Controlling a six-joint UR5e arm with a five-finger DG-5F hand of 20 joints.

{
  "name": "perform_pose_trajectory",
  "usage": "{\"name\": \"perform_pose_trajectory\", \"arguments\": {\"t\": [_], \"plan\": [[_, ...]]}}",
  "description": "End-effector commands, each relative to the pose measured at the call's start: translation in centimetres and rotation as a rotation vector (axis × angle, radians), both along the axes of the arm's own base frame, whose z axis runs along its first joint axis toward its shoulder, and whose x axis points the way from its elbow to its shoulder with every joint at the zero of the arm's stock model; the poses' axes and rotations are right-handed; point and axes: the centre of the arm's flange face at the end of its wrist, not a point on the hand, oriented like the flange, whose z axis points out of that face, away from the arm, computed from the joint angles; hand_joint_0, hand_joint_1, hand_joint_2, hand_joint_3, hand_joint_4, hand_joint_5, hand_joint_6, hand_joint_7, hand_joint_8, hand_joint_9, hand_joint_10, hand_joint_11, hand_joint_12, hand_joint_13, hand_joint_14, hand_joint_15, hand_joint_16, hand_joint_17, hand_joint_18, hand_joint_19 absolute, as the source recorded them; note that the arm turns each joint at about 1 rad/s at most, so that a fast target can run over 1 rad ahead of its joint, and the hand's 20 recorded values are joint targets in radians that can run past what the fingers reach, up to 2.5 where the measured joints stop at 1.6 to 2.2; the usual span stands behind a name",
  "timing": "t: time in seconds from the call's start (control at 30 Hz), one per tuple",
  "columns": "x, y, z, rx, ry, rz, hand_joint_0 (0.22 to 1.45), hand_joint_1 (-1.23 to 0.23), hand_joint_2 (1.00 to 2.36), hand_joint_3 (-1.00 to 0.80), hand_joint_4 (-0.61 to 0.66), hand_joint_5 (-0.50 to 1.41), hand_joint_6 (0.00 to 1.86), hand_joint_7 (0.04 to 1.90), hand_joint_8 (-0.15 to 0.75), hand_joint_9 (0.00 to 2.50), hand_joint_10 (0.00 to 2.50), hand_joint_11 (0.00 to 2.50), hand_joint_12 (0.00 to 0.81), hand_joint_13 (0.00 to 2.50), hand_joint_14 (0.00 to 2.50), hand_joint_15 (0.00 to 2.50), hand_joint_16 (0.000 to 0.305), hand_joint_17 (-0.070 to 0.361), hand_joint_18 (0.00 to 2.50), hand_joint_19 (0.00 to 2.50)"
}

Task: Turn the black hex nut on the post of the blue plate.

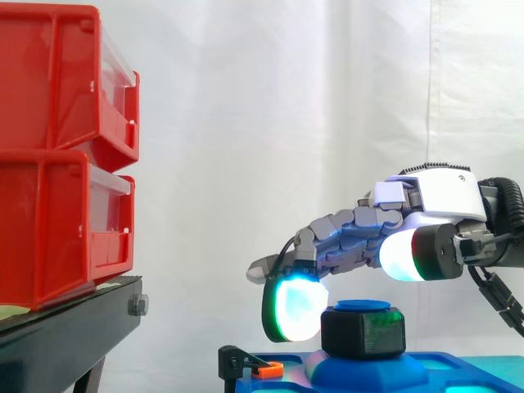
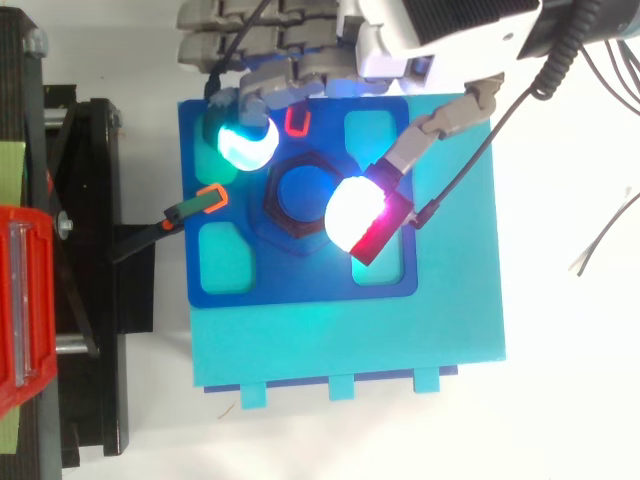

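Black hex nut (image 1: 363, 332) is straddled, not gripped, by the open robot hand (image 1: 360, 229). With the thumb pad (image 2: 352, 213) riding high, the nut could be skimmed and left unturned.

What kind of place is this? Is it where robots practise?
Probably a robot test lab: a robot hand reaches over a black hex nut on a blue plate, with red bins on a stand and a white curtain behind.
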Motion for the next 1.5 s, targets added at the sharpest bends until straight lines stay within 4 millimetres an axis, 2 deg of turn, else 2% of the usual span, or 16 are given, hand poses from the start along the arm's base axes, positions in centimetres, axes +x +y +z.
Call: {"name": "perform_pose_trajectory", "arguments": {"t": [0.0,0.13,0.23,0.27,0.4,1.07,1.47], "plan": [[-0.1,-0.3,0.1,-0.001,-0.004,0.001,0.49,-0.30,1.00,-0.50,0.32,-0.19,0.50,1.01,0.277,0.25,0.00,0.00,0.369,0.24,0.00,0.09,0.052,0.116,0.21,0.30],[0.1,-0.3,0.4,0.002,-0.010,0.001,0.49,-0.29,1.00,-0.50,0.32,-0.19,0.50,1.01,0.274,0.25,0.00,0.00,0.368,0.24,0.00,0.09,0.052,0.116,0.21,0.31],[0.5,-0.5,1.4,0.004,-0.027,0.000,0.49,-0.28,1.00,-0.50,0.32,-0.19,0.50,1.01,0.274,0.25,0.00,0.00,0.369,0.24,0.00,0.10,0.052,0.116,0.21,0.31],[0.9,-0.5,2.4,0.000,-0.046,0.007,0.49,-0.28,1.00,-0.50,0.32,-0.19,0.50,1.01,0.274,0.25,0.00,0.00,0.370,0.24,0.00,0.10,0.052,0.116,0.21,0.30],[1.8,0.6,3.8,-0.006,-0.072,0.037,0.49,-0.26,1.00,-0.50,0.31,-0.19,0.50,1.01,0.273,0.25,0.00,0.00,0.371,0.24,0.00,0.10,0.052,0.117,0.21,0.31],[2.4,5.2,3.0,0.005,0.000,0.053,0.49,-0.24,1.00,-0.50,0.31,-0.20,0.50,1.01,0.270,0.25,0.00,0.00,0.369,0.24,0.00,0.10,0.052,0.116,0.21,0.31],[1.9,6.1,1.4,0.010,0.044,0.048,0.49,-0.24,1.00,-0.50,0.31,-0.20,0.50,1.00,0.269,0.25,0.00,0.00,0.369,0.24,0.00,0.10,0.052,0.117,0.21,0.32]]}}
